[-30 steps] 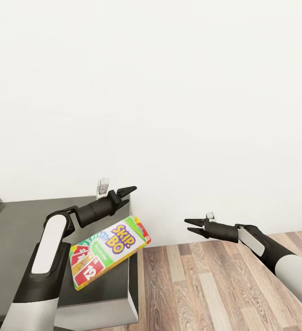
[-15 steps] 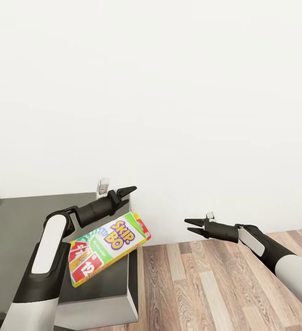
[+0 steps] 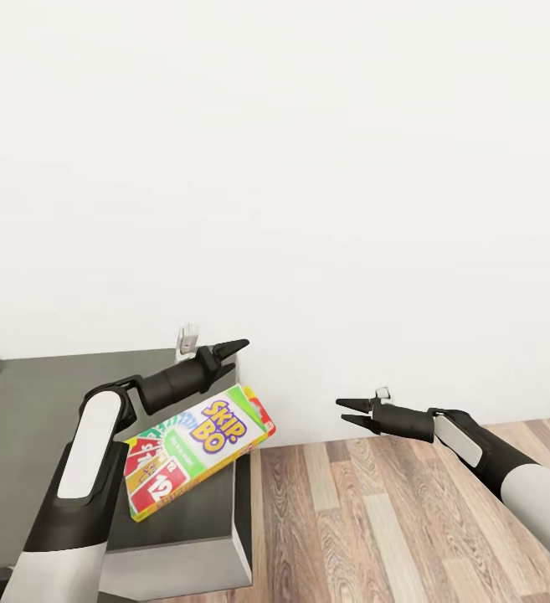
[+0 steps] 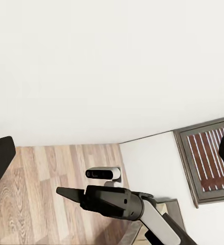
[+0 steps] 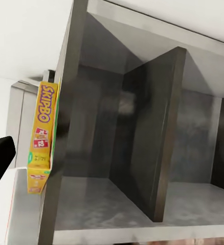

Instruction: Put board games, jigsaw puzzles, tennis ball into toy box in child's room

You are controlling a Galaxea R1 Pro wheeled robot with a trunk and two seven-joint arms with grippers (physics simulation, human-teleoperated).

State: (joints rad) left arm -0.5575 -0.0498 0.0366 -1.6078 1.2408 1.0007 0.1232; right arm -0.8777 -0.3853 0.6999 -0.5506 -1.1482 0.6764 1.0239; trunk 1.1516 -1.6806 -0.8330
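Note:
One board game, a rainbow SKIP-BO box [image 3: 197,452], lies flat on a low dark-grey cabinet top [image 3: 40,402]. Its right end hangs over the cabinet's edge. My left gripper [image 3: 239,343] hovers just above and behind the box, open and holding nothing. My right gripper [image 3: 341,411] floats over the floor to the right of the cabinet, open and empty, pointing toward the box. The right wrist view shows the box [image 5: 40,138] edge-on against the cabinet [image 5: 142,127]. The left wrist view looks across at my right gripper [image 4: 61,192]. The toy box is out of view.
A plain white wall [image 3: 308,167] stands close behind the cabinet. Wood-plank floor [image 3: 375,519] spreads to the right under my right arm. The cabinet's front has open shelf bays with a dark divider [image 5: 163,132]. A dark-framed window [image 4: 209,158] appears in the left wrist view.
The head view has shifted slightly. The SKIP-BO box has stayed in much the same place on the cabinet top. Both arms hold the same pose.

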